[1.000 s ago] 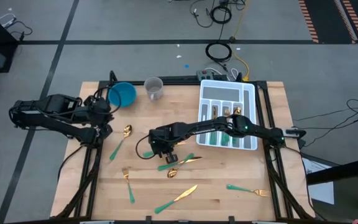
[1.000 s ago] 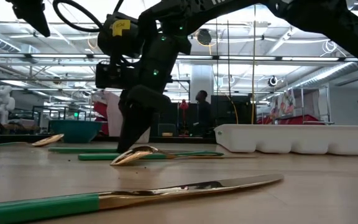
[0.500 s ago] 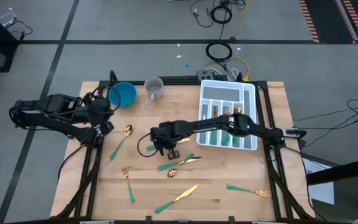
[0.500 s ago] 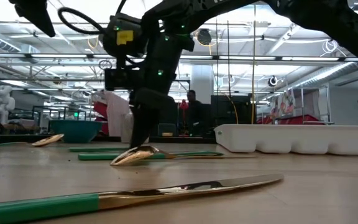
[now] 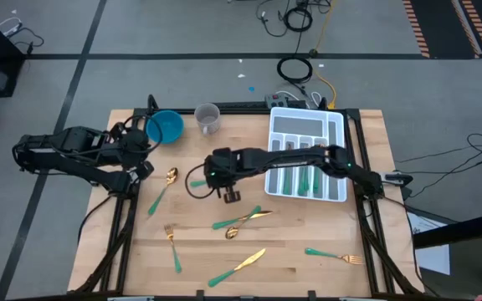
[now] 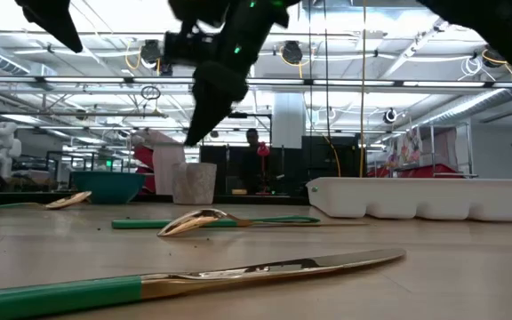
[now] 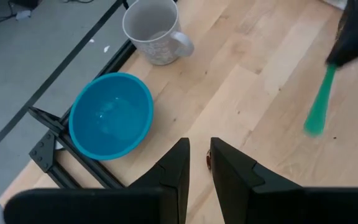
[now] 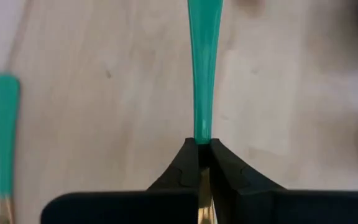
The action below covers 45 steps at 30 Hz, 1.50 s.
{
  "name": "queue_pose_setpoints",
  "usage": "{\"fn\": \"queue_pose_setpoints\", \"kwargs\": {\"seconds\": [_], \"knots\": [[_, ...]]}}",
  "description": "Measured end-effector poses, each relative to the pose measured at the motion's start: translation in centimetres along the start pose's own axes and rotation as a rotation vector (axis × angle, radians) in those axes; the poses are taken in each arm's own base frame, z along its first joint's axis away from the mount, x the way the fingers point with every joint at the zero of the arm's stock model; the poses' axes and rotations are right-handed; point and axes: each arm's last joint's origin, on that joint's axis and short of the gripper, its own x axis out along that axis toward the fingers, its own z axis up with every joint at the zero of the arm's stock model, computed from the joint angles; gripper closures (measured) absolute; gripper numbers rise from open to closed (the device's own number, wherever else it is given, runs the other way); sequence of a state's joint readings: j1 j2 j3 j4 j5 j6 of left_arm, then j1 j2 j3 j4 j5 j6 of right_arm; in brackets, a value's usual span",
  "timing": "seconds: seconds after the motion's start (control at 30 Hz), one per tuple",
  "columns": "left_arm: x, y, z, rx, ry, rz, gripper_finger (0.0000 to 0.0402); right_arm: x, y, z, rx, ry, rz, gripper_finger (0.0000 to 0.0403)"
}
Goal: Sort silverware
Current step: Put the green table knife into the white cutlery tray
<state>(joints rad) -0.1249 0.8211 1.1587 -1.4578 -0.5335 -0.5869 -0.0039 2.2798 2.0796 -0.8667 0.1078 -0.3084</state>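
My right gripper (image 5: 211,179) hangs above the table's middle, shut on one piece of silverware whose teal handle (image 5: 196,182) sticks out toward the table's left. The low view shows this gripper (image 6: 199,130) raised well off the wood. Other gold-and-teal pieces lie flat: a spoon (image 5: 171,176), a fork (image 5: 172,242), a spoon and a knife together (image 5: 241,221), a knife (image 5: 239,266) and a fork (image 5: 335,254). Several more lie in the white tray (image 5: 333,125). My left gripper (image 5: 145,164) waits near the blue bowl (image 5: 164,127), its fingers (image 7: 180,163) slightly apart. My right gripper pinches the piece between its two fingers where the teal handle (image 8: 202,135) meets the gold part (image 8: 202,194). The handle runs straight out along the fingers. The piece is lifted clear of the table, and its handle (image 7: 321,107) slants downward below the gripper. Its head is hidden behind the fingers.
A grey mug (image 5: 207,119) stands beside the blue bowl at the far edge. The white divided tray sits at the far right. Bare wood shows between the held piece and the tray, and along the near right.
My right gripper has closed, risen from the table and shifted toward the far edge. The teal-handled piece it holds has come off the wood and is lifted clear. The spoon and knife beside that spot have stayed put.
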Motion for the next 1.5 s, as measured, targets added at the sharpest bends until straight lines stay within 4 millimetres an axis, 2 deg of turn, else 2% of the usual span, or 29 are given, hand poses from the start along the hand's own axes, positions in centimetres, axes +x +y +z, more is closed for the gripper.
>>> {"fn": "queue_pose_setpoints", "kwargs": {"seconds": [0.23,0.47,0.63,0.73,0.97,1.17,1.4,1.5], "knots": [[0.0,0.0,0.0,-0.002,-0.004,0.007,0.0329,-6.3,-1.6,-2.5,-0.112,0.193,0.009,0.0403],[0.1,0.0,0.2,-0.013,-0.034,0.035,0.0329,-11.9,-1.7,-5.2,-0.377,0.425,0.007,0.0403],[0.1,0.0,0.2,-0.015,-0.038,0.041,0.0329,-14.7,-1.7,-6.1,-0.549,0.445,0.053,0.0402],[0.1,0.0,0.2,-0.016,-0.04,0.043,0.0329,-16.0,-2.2,-6.4,-0.577,0.42,0.046,0.0402],[0.1,0.1,0.2,-0.016,-0.046,0.052,0.0329,-17.7,-3.9,-7.4,-0.555,0.401,0.024,0.0402],[0.1,0.1,0.2,-0.015,-0.062,0.078,0.0329,-17.3,-3.9,-9.3,-0.694,0.458,0.097,0.0402],[0.1,0.2,0.3,-0.015,-0.069,0.088,0.0329,-15.7,-2.3,-13.6,-0.768,0.584,0.236,0.0402],[0.1,0.2,0.3,-0.015,-0.069,0.089,0.0329,-15.1,-1.2,-16.2,-0.899,0.653,0.329,0.0402]]}}
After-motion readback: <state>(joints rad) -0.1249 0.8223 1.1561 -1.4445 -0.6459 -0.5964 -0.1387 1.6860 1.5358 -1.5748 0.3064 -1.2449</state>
